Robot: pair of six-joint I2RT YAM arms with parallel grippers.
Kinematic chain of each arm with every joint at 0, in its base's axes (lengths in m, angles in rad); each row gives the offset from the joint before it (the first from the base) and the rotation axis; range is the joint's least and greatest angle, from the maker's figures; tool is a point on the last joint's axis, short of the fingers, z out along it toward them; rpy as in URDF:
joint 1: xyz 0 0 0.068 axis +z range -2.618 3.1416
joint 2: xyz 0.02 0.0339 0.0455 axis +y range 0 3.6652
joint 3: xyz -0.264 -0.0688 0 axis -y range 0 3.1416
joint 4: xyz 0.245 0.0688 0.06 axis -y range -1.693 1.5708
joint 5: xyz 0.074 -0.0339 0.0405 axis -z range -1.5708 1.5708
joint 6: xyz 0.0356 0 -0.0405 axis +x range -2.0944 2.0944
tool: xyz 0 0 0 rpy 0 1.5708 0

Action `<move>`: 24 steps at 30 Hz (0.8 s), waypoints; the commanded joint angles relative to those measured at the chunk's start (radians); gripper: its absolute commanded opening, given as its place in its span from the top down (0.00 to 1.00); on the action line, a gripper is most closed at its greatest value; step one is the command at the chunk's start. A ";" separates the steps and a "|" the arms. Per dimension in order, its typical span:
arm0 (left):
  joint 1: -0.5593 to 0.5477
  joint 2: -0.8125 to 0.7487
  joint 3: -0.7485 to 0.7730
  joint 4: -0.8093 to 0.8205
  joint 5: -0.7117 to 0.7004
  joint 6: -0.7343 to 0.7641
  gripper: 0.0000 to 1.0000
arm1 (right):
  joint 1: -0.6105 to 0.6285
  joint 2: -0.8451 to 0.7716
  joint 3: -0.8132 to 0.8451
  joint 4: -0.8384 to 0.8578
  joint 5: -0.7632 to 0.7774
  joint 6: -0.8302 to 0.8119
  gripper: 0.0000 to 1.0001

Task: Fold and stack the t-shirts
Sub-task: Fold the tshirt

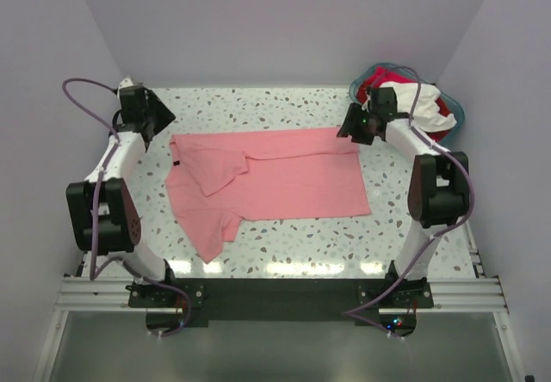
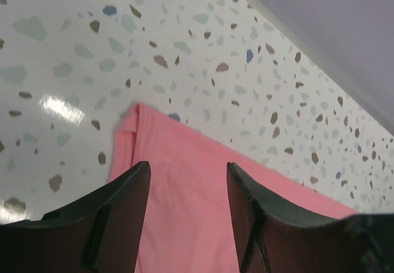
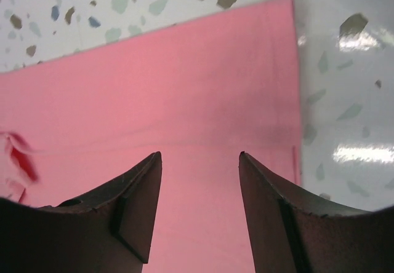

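The salmon-pink t-shirt point(image 1: 275, 180) lies spread flat in the middle of the tabletop point(image 1: 293, 249), neck end to the left and body running to the right. One sleeve is turned in over the chest as a slanted flap. The other sleeve sticks out from the shirt's near left corner. A small dark spot point(image 1: 176, 165) sits at the shirt's left edge — too small to make out.

The left gripper point(image 2: 188, 164) hangs over the shirt's far left corner. Its jaws stand apart with nothing between them, and the pink cloth, its hemmed corner and the speckled tabletop show below. The right gripper point(image 3: 200, 154) hangs over the shirt's far right corner, jaws likewise released, with the shirt's straight right edge just beside them. Neither wrist view shows whether the tips touch the cloth.

Beyond the shirt's far right corner stands a teal basket point(image 1: 459, 111), of which only parts of the rim show. A white t-shirt point(image 1: 413, 94) and a red t-shirt point(image 1: 372, 77) are heaped in it, the white spilling over the edge. The right arm crosses in front of the heap — how many garments it holds cannot be told
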 commanded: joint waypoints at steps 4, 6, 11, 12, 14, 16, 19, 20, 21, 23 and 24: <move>-0.074 -0.270 -0.302 -0.183 -0.144 0.005 0.42 | 0.067 -0.260 -0.233 -0.102 0.103 -0.010 0.43; -0.074 -0.367 -0.401 -0.232 -0.179 0.006 0.43 | 0.076 -0.309 -0.282 -0.147 0.157 -0.024 0.43; -0.075 -0.498 -0.534 -0.321 -0.210 -0.021 0.44 | 0.093 -0.451 -0.436 -0.216 0.199 -0.030 0.43; -0.074 -0.519 -0.566 -0.324 -0.206 -0.027 0.44 | 0.093 -0.464 -0.452 -0.222 0.202 -0.030 0.43; -0.074 -0.528 -0.593 -0.329 -0.203 -0.041 0.44 | 0.093 -0.497 -0.497 -0.228 0.218 -0.035 0.43; -0.074 -0.521 -0.620 -0.330 -0.189 -0.046 0.45 | 0.091 -0.512 -0.531 -0.227 0.229 -0.038 0.42; -0.074 -0.502 -0.640 -0.327 -0.175 -0.047 0.46 | 0.091 -0.527 -0.557 -0.233 0.238 -0.038 0.42; -0.074 -0.495 -0.652 -0.320 -0.175 -0.047 0.46 | 0.091 -0.529 -0.563 -0.233 0.238 -0.038 0.42; -0.074 -0.495 -0.659 -0.312 -0.174 -0.049 0.47 | 0.091 -0.534 -0.569 -0.233 0.246 -0.035 0.42; -0.074 -0.481 -0.675 -0.300 -0.164 -0.050 0.47 | 0.093 -0.538 -0.586 -0.231 0.267 -0.030 0.42; -0.072 -0.476 -0.681 -0.295 -0.155 -0.049 0.47 | 0.091 -0.546 -0.591 -0.230 0.272 -0.030 0.42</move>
